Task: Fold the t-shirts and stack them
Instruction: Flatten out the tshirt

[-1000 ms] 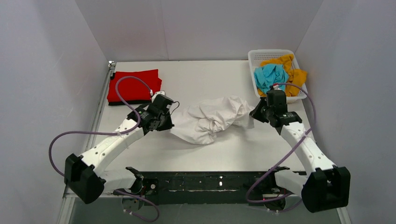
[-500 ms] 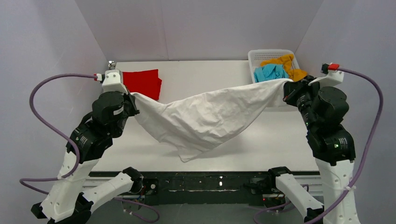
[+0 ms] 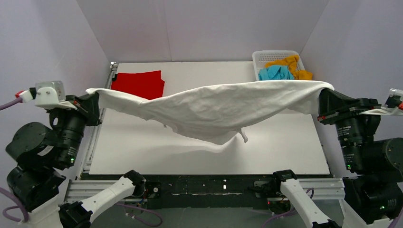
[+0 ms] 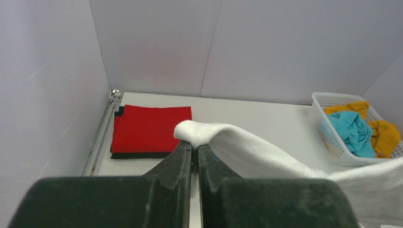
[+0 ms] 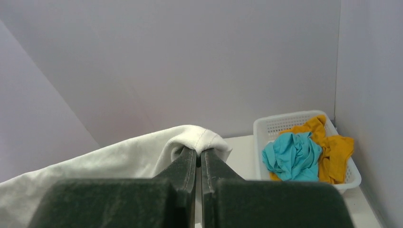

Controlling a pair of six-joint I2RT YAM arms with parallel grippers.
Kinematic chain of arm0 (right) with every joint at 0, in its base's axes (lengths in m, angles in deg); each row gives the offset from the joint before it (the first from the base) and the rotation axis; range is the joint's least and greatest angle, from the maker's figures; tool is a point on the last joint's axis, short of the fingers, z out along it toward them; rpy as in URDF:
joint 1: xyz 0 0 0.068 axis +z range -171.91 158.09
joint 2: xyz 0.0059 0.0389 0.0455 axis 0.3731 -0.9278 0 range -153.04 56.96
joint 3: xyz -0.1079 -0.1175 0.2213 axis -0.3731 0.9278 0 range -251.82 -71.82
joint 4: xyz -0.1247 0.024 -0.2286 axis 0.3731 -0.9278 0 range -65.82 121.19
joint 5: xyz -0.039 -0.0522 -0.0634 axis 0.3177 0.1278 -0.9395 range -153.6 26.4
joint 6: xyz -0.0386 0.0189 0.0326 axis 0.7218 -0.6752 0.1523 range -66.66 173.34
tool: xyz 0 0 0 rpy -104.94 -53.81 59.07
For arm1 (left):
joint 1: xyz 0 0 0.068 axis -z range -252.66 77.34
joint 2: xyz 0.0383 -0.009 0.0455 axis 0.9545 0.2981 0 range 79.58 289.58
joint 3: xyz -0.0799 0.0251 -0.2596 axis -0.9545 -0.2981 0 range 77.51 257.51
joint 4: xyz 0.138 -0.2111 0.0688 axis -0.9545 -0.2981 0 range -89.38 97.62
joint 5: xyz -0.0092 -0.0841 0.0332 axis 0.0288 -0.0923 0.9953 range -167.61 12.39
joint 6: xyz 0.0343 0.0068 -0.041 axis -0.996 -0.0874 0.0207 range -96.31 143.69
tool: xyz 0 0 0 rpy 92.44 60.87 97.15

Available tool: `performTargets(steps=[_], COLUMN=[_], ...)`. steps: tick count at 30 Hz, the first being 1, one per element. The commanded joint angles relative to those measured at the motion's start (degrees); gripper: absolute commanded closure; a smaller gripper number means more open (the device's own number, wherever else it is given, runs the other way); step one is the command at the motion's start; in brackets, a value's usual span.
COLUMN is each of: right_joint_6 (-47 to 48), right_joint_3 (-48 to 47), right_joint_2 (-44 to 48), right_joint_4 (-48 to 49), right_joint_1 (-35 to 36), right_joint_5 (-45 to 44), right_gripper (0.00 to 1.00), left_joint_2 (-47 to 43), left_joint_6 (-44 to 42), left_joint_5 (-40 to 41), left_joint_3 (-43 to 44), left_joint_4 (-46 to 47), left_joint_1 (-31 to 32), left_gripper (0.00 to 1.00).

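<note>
The white t-shirt (image 3: 214, 107) hangs stretched in the air above the table between both arms, sagging in the middle. My left gripper (image 3: 93, 97) is shut on its left end, seen in the left wrist view (image 4: 195, 142). My right gripper (image 3: 324, 95) is shut on its right end, seen in the right wrist view (image 5: 198, 151). A folded red t-shirt (image 3: 140, 83) lies on a folded black t-shirt (image 4: 138, 155) at the back left. The teal-blue t-shirt (image 3: 274, 72) and the mustard-orange t-shirt (image 3: 293, 63) lie crumpled in the basket.
A white plastic lattice basket (image 3: 259, 57) stands at the back right corner, also in the right wrist view (image 5: 280, 122). Grey walls close in the table on three sides. A metal rail (image 3: 97, 128) runs along the left edge.
Both arms have lifted and spread apart. The white t-shirt went from a crumpled heap on the table to a span pulled taut in the air.
</note>
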Motion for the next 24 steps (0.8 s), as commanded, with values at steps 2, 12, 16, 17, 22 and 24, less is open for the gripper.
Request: performTargets(steps=[2, 12, 16, 17, 22, 24], right_joint_6=[1.59, 1.41, 0.15, 0.01, -0.81, -1.8], right_joint_3=[-5.5, 0.78, 14.99, 18.85, 37.32, 40.84], right_joint_2=[0.45, -5.65, -8.5, -9.6, -16.01, -18.74], right_joint_4=[0.05, -0.08, 4.92, 6.55, 17.57, 20.89], right_joint_1=[-0.17, -0.17, -0.16, -0.17, -0.46, -0.74], right_joint_5=[2.94, -4.43, -7.23, -7.71, -9.27, -9.81], right_gripper=[0.99, 0.99, 0.99, 0.99, 0.71, 0.41], left_joint_2=[5.79, 31.22, 45.92, 50.36, 68.14, 73.39], left_joint_6=[-5.62, -27.47, -14.03, -9.45, -4.65, -2.5], left_joint_5=[-1.16, 14.5, 8.88, 6.21, 1.5, -1.82], left_joint_3=[12.22, 19.99, 24.46, 26.3, 25.6, 25.52], left_joint_4=[0.33, 17.33, 3.25, -0.9, -3.15, -4.13], left_joint_1=[-0.33, -1.04, -14.16, -17.67, -21.23, -21.23], left_gripper=[1.0, 1.0, 1.0, 1.0, 0.57, 0.12])
